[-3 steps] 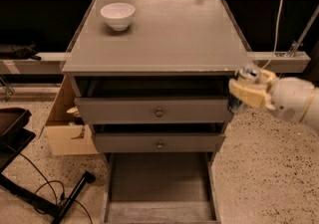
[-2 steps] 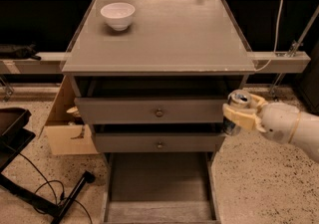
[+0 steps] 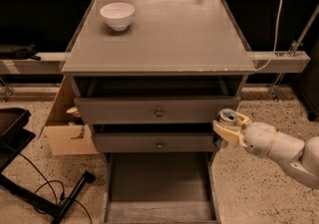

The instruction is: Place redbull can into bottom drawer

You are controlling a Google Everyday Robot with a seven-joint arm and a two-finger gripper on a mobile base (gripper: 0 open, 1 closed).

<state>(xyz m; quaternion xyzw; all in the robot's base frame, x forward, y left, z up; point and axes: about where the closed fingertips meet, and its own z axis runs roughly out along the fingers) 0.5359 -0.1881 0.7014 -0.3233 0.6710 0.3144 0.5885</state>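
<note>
Since a second ago the gripper (image 3: 230, 127) has come down and inward, from level with the top drawer (image 3: 149, 111) to level with the middle drawer (image 3: 154, 143), at the cabinet's right front corner. Its jaws are clamped on the can (image 3: 228, 117), which stands upright with only its silver top and a little of its side showing. The can touches nothing else and sits above and just right of the bottom drawer (image 3: 159, 180). That drawer is pulled out, its grey floor bare.

Both upper drawers are slightly ajar, their fronts overhanging the back of the open drawer. A white bowl (image 3: 117, 15) stands at the worktop's (image 3: 169, 39) far left. A cardboard box (image 3: 65, 131) leans at the cabinet's left, with black cables (image 3: 37, 188) on the floor nearby.

Writing on the can cannot be read.
</note>
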